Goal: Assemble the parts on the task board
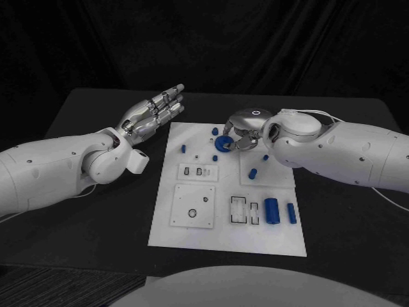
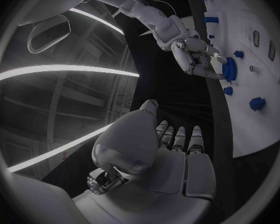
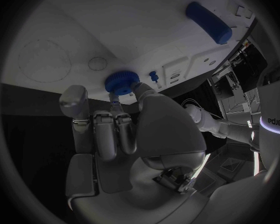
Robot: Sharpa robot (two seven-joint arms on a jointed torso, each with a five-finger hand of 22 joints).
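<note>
Black table [image 1: 94,211], white task board [image 1: 225,238]; right hand [image 1: 244,131] pinches blue gear [image 1: 223,143]; left hand [image 1: 154,115] spread, empty.

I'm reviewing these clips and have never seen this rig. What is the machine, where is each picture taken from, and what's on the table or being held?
It is a robot with two white arms and silver hands at a black table. One picture looks down from its head; the round ones come from cameras at each wrist. On the table lies a white task board carrying small blue parts. The right hand pinches a round blue ridged part in its fingers over the board's far end. The left hand hovers open beside the board, holding nothing.
</note>
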